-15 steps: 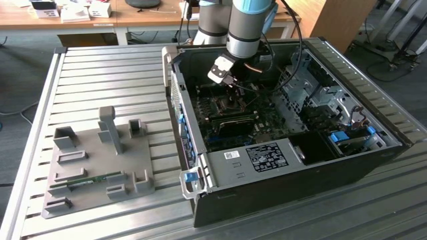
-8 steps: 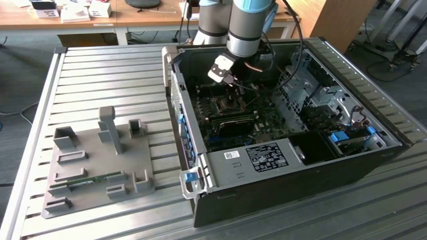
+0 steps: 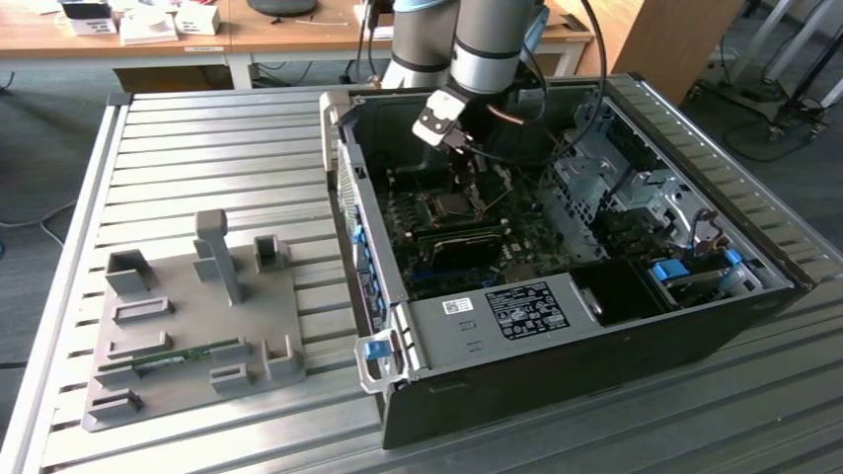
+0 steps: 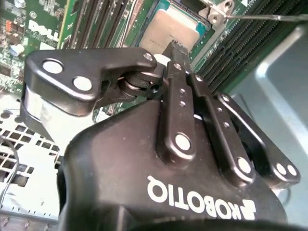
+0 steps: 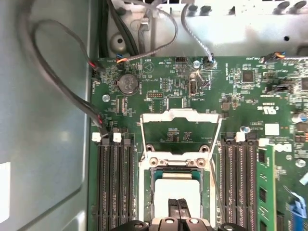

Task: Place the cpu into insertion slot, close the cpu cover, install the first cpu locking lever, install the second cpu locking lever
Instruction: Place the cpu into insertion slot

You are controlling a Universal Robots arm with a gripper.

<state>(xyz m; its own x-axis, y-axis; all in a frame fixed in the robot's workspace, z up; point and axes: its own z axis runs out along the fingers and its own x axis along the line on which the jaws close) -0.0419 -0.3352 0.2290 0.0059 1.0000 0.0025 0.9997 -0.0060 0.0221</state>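
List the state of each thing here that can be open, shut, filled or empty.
gripper: shut, tips right over the cpu.
cpu: lying flat in the insertion slot.
insertion slot: filled by the cpu.
cpu cover: open, swung back off the slot.
computer case: open, side panel off.

Slatted metal table, bearing open computer case, grey fixture plate

We see the cpu, a silver-grey square, lying flat in the insertion slot, a dark recess with a silver frame. The cpu cover is swung open and stands up from its hinge, green board showing through its window.
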